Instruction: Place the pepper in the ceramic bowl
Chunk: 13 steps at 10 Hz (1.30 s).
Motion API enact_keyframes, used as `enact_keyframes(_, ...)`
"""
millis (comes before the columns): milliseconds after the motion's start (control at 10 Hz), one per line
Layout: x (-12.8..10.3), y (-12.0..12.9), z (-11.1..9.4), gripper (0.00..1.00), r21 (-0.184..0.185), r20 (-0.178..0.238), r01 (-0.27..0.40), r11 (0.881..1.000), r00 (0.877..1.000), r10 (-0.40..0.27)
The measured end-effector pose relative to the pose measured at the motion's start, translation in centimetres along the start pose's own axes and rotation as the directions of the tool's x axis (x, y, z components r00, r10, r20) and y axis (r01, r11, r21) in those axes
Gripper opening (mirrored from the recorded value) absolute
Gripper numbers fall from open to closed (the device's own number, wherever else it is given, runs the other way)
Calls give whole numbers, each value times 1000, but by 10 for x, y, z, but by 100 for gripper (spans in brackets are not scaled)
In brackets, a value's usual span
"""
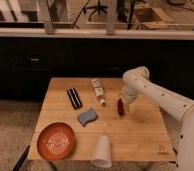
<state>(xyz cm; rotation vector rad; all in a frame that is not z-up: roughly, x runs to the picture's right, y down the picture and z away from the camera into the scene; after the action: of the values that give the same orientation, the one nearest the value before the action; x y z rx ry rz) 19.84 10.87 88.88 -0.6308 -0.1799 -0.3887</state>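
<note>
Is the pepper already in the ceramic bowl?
No: the pepper is beside the gripper at the table's right side, apart from the ceramic bowl at front left.

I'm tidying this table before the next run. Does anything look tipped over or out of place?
The white bottle lies on its side, and the white cup appears to lie on its side at the front edge of the table. Nothing looks spilled. The open end effector is down at the pepper, right of centre.

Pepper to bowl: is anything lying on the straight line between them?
Yes. The blue sponge lies roughly on that line, between the pepper, which is right by the gripper, and the bowl. The white cup lies beside the bowl, off the line.
</note>
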Motion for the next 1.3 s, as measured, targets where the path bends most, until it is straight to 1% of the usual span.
enact_keyframes(1300,1,-1,1,80,1,0,10,1000,1000,-10)
